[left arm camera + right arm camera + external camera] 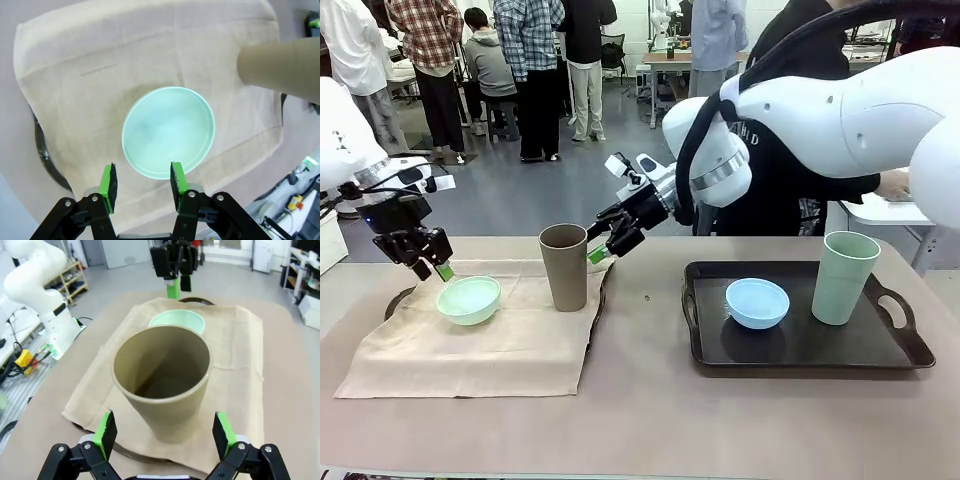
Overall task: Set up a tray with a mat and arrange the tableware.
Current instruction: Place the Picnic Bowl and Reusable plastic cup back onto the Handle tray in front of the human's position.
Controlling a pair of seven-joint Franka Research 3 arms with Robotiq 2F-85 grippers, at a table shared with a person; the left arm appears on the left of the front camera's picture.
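1. Hovering left pincer (142, 172): jaws half spread, pinching nothing, one pad close over the rim of the mint green bowl (167, 132).
2. Right pincer (164, 422): jaws spread full, flanking the tan-brown cup (564, 265) without touching it.
3. Bowl and cup both stand on the mat (470, 345), which drapes over a dark tray (395, 300) on the worktop (650, 420).
4. Second tray (800, 350), well apart: light blue bowl (757, 302), pale green cup (844, 277), no mat.
5. Handling, my guess: matte plastic, so light, stiff and not fragile. Bowl: nip the rim wall. Cup: grip mid-body, because it is tall and tips easily. The soft mat may drag.
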